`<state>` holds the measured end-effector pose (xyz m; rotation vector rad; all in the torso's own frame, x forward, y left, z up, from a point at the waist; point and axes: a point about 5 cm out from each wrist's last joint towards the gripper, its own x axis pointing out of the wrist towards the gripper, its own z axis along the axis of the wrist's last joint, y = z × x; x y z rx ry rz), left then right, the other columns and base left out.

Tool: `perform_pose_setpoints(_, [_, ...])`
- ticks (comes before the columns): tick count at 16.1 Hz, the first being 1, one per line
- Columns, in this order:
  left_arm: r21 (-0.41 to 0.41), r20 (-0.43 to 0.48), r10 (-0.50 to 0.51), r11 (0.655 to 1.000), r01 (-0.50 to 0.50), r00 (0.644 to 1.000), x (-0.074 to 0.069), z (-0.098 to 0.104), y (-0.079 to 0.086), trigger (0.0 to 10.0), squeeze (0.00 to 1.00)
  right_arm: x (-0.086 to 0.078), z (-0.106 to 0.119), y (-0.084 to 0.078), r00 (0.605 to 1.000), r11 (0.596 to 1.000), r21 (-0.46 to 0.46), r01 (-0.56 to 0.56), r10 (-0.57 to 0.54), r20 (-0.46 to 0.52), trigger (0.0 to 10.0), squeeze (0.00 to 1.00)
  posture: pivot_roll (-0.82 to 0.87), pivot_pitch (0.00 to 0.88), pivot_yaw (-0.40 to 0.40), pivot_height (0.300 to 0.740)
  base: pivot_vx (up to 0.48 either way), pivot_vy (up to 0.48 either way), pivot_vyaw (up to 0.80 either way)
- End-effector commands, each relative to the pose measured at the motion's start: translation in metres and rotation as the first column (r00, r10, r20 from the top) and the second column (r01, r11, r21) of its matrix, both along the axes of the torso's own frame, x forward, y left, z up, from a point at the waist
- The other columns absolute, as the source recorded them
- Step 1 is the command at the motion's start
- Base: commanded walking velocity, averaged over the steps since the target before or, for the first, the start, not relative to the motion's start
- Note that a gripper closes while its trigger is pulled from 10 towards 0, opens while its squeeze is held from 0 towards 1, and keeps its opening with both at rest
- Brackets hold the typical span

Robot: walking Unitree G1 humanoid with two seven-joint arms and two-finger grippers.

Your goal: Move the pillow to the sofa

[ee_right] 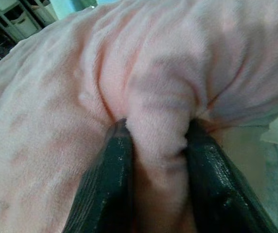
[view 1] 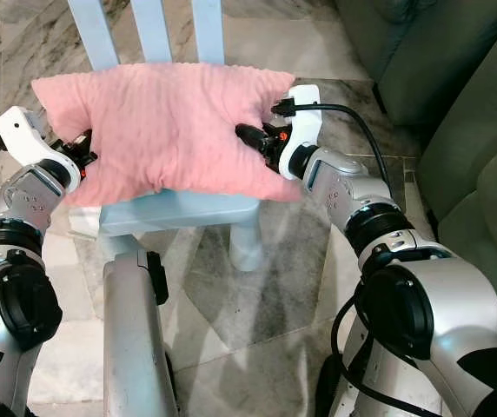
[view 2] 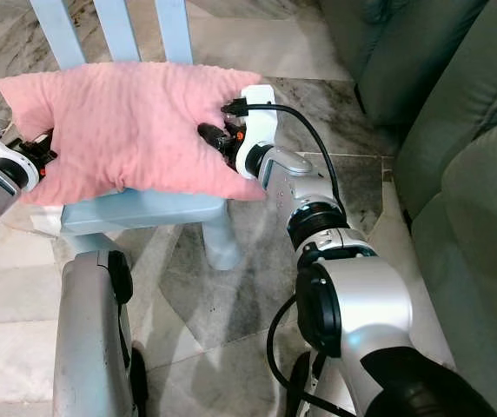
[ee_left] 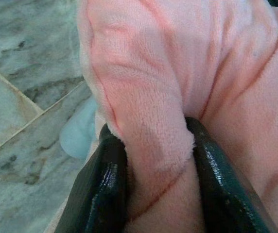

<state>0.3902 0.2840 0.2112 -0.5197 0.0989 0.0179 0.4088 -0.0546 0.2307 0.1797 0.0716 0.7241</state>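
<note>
Across the upper centre of the head camera's frame, a plump pink plush pillow [view 1: 166,130] lies on the seat of a pale blue painted chair [view 1: 179,213], whose three back slats rise to the top edge of the picture. Both of the robot's silver arms reach up from the bottom corners to meet the cushion at its two ends. At the left edge of the pillow, the left gripper [view 1: 85,149] presses into the fabric, and the wrist camera shows its two black fingers [ee_left: 105,189] closed narrowly on a thick fold of the pink fleece pinched between them. On the pillow's right side, the right gripper [view 1: 253,139] is sunk into the plush, its black fingers [ee_right: 107,184] likewise clamped around a bunched ridge of the material, with a black cable looping from its white wrist housing. Down the right side of the frame stands a dark grey-green upholstered sofa [view 1: 457,113], well apart from the pillow, its cushions running from the top right corner to the lower right. Below the chair, grey-veined marble floor tiles [view 1: 257,287] fill the middle of the scene, between the robot's arms.
</note>
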Motion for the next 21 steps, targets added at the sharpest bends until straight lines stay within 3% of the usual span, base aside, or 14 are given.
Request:
perform_pose_setpoints(1, [-0.014, -0.07, -0.05, 0.999, 0.049, 0.996, -0.002, -0.022, -0.01, 0.0, 0.0, -0.005, -0.012, 0.01, 0.998, 0.998, -0.03, -0.059, 0.058, -0.031, 0.0, 0.0, 0.09, 0.287, -0.033, 0.311, 0.0, 0.0, 0.0])
perform_pose_setpoints(5, [-0.014, -0.07, -0.058, 0.998, 0.058, 0.996, -0.004, -0.036, -0.017, 0.0, 0.0, -0.007, -0.025, 0.001, 0.998, 0.993, -0.097, -0.063, 0.062, -0.02, 0.0, 0.0, 0.09, 0.194, -0.052, 0.311, 0.0, 0.0, 0.0])
perform_pose_setpoints(8, [0.002, -0.044, -0.06, 0.998, 0.06, 0.997, -0.003, -0.044, -0.03, 0.0, 0.0, -0.007, -0.025, -0.013, 0.998, 0.993, -0.112, -0.022, 0.029, 0.062, 0.0, 0.0, 0.09, 0.116, -0.052, 0.311, 0.0, 0.0, 0.0])
perform_pose_setpoints(10, [0.032, 0.019, -0.059, 0.998, 0.058, 0.998, -0.003, -0.042, -0.034, 0.0, 0.0, -0.006, -0.026, -0.024, 0.995, 0.994, -0.105, 0.035, -0.025, 0.096, 0.0, 0.0, 0.08, 0.062, -0.048, 0.311, 0.0, 0.0, 0.0])
perform_pose_setpoints(13, [0.164, 0.117, -0.036, 0.986, 0.016, 0.993, -0.006, -0.041, -0.04, 0.0, 0.0, -0.011, -0.028, -0.035, 0.981, 0.992, -0.073, 0.103, -0.09, 0.17, 0.0, 0.0, 0.07, 0.0, -0.042, 0.311, 0.0, 0.0, 0.0])
perform_pose_setpoints(15, [0.211, 0.154, -0.031, 0.977, -0.002, 0.988, -0.015, -0.048, -0.048, 0.0, 0.0, -0.018, -0.034, -0.04, 0.97, 0.987, -0.055, 0.148, -0.134, 0.205, 0.0, 0.0, 0.06, 0.0, -0.037, 0.311, 0.0, 0.0, 0.0])
perform_pose_setpoints(20, [0.219, 0.149, -0.009, 0.975, -0.024, 0.989, -0.038, -0.076, -0.068, 0.0, 0.0, -0.043, -0.064, -0.053, 0.948, 0.964, -0.087, 0.25, -0.226, 0.223, 0.0, 0.0, 0.05, 0.0, -0.028, 0.311, 0.0, 0.0, 0.0])
perform_pose_setpoints(21, [0.256, 0.161, 0.005, 0.965, -0.046, 0.987, -0.044, -0.078, -0.071, 0.0, 0.0, -0.05, -0.07, -0.058, 0.937, 0.952, -0.107, 0.287, -0.256, 0.237, 2.9, 0.0, 0.05, 0.0, -0.027, 0.311, 0.0, 0.0, 0.0])
